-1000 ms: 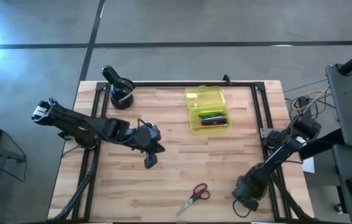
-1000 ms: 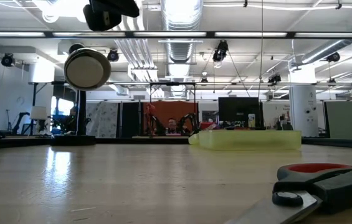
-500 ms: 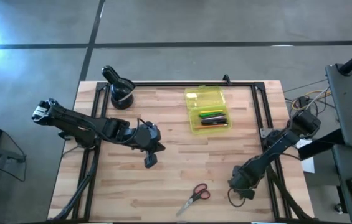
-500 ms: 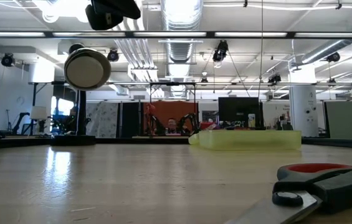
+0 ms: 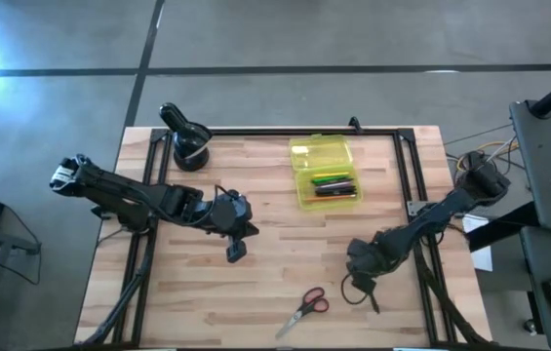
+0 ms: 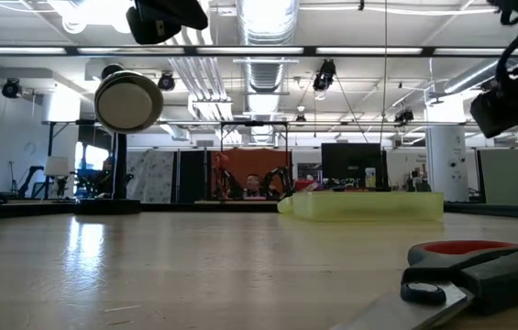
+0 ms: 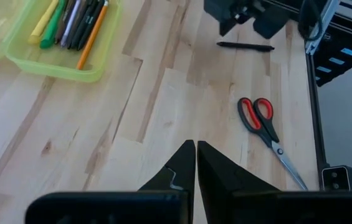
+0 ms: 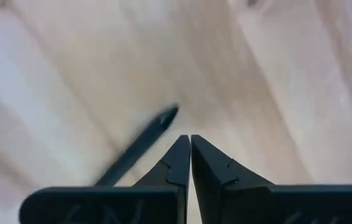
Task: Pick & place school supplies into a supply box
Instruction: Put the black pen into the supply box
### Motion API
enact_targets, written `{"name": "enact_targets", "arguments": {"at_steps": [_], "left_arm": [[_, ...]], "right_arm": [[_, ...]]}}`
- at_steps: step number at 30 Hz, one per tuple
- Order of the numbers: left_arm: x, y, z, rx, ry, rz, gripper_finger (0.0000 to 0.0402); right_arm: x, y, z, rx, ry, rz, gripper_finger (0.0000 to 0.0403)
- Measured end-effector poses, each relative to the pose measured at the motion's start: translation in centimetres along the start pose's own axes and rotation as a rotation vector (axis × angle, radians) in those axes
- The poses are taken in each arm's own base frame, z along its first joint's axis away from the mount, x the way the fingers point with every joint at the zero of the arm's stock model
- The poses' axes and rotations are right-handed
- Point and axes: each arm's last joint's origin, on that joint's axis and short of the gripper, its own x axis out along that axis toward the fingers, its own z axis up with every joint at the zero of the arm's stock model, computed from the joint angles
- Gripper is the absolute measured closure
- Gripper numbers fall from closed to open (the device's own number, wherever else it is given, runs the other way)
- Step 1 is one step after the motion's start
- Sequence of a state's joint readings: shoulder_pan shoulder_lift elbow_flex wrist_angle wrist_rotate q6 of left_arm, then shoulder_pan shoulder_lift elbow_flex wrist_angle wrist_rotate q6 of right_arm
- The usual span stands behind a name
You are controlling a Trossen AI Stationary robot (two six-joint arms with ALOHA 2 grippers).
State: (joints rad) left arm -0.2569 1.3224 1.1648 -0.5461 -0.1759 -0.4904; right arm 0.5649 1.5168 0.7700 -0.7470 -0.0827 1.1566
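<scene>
**Loose black pen lies just past the right arm's closed fingers**

The right fingers point(image 5: 365, 280) hover low over the bench point(image 5: 275, 219), near its front right part, pressed together and holding nothing. In the right wrist view a black pen point(image 8: 139, 148) lies flat on the wood just beside the fingertips point(image 8: 177, 163), slightly to one side of them, its long axis running at a slant across the line of the fingers, not in line with them. From above the same pen shows as a thin dark sliver right by the right arm's tip; the left wrist view shows it lying flat just in front of that arm. To take it, the fingers would likely need to part and settle astride the shaft, square to its length.

The red-handled scissors point(image 5: 305, 305) lie a little further toward the front edge, to the left of the right arm's tip, blades pointing to the front left.

The left fingers point(image 5: 235, 252) hang over the middle left of the bench, also closed and empty, well apart from both items. The right arm is clearly nearer.

The yellow-green box point(image 5: 326, 177) sits open toward the back, already holding several pens.
</scene>
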Motion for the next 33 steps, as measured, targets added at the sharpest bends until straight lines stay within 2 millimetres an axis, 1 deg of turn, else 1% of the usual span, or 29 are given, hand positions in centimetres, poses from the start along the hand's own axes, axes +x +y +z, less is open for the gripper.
{"name": "enact_targets", "arguments": {"at_steps": [4, 7, 11, 15, 19, 23, 28, 33], "left_arm": [[0.0, 0.0, 0.0, -0.002, 0.0, 0.001, 0.0401], [0.0, 0.0, 0.0, -0.009, 0.0, 0.001, 0.0401], [0.0, 0.0, 0.0, -0.013, -0.001, 0.001, 0.0401], [0.0, 0.0, 0.0, -0.013, -0.004, 0.007, 0.0401], [0.0, 0.0, 0.1, -0.018, -0.015, 0.018, 0.0401], [0.0, 0.0, 0.1, -0.027, -0.024, 0.02, 0.0401], [0.0, 0.0, 0.2, -0.037, -0.028, 0.024, 0.0401], [0.0, 0.0, 0.2, -0.037, -0.028, 0.024, 0.0401]], "right_arm": [[-1.4, -0.4, 0.3, 0.145, 0.004, 0.067, 0.0393], [-2.6, -0.6, 0.1, 0.237, -0.01, 0.12, 0.0385], [-3.8, -0.7, -0.2, 0.291, -0.016, 0.187, 0.0356], [-4.0, -0.7, -0.3, 0.316, -0.013, 0.2, 0.0316], [-3.6, -0.6, -0.3, 0.367, 0.008, 0.185, 0.0276], [-2.5, -0.1, -0.3, 0.445, 0.027, 0.146, 0.0252], [-1.1, 0.6, -0.7, 0.473, 0.06, 0.1, 0.0242], [0.0, 1.8, -0.9, 0.45, 0.072, 0.137, 0.0241]]}}
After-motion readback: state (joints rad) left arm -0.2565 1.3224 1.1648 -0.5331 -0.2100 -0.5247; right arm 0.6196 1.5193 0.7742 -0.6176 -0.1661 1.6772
